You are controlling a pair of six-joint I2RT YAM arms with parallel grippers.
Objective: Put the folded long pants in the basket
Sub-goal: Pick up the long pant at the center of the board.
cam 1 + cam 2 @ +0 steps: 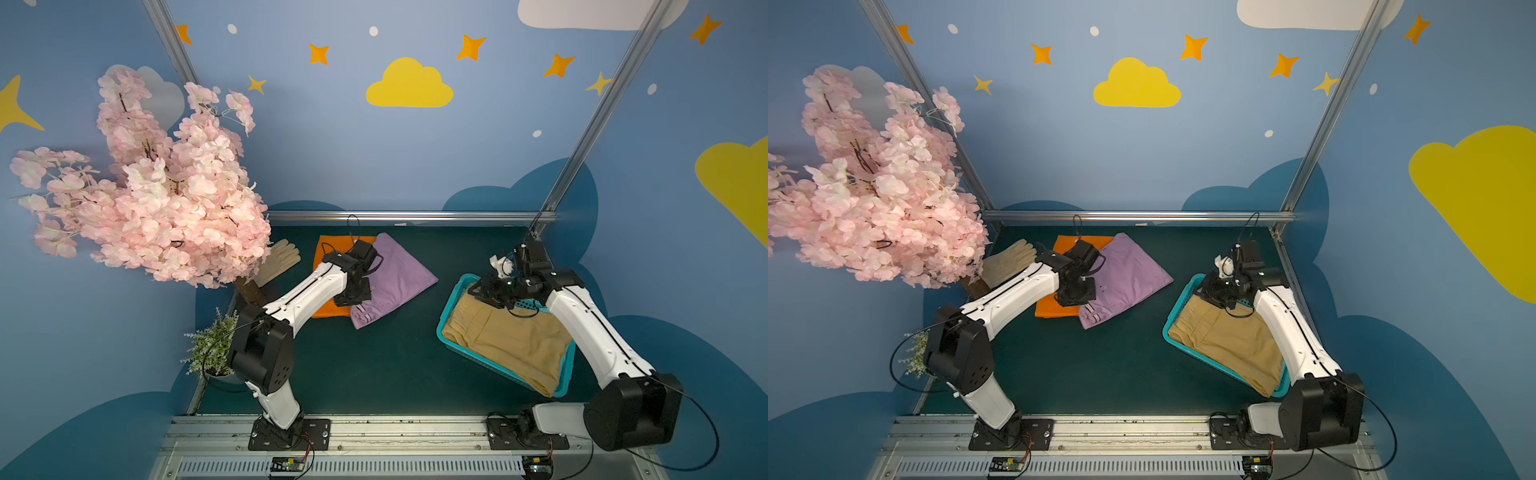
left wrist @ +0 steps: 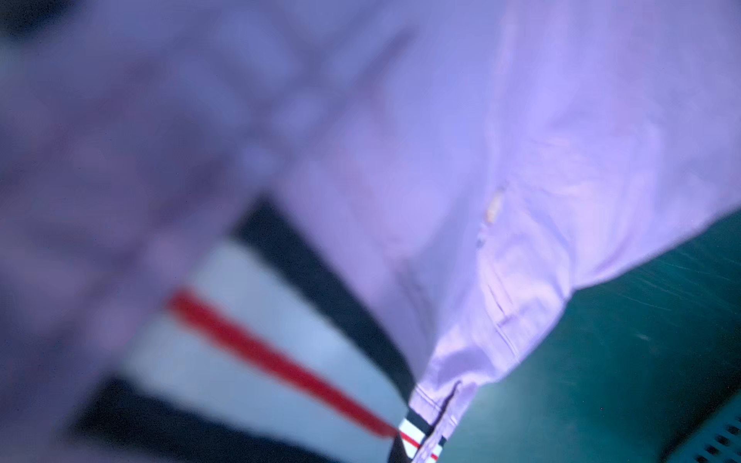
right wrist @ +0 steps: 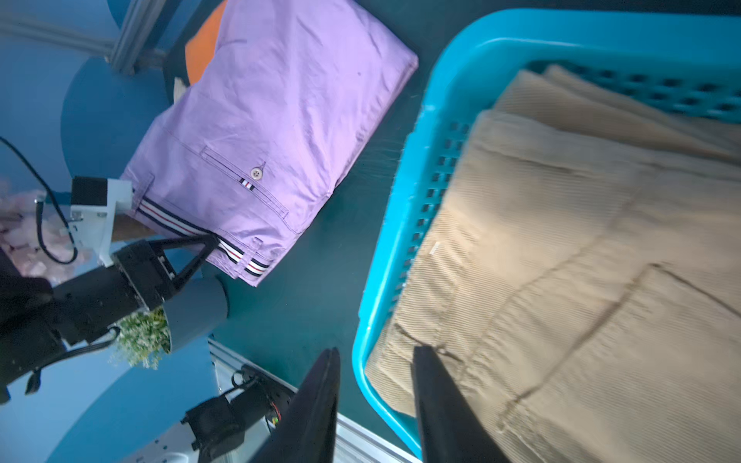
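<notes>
The lilac long pants lie folded at the back of the green table, partly over the orange pants. My left gripper is shut on the lilac pants' striped waistband. That cloth fills the left wrist view, which shows no fingers. Khaki pants lie in the turquoise basket on the right, spilling over its near end. My right gripper hovers open over the basket's far corner, holding nothing.
A cream glove lies at the back left beside the pink blossom tree. A small potted plant stands at the table's left edge. A metal rail bounds the back.
</notes>
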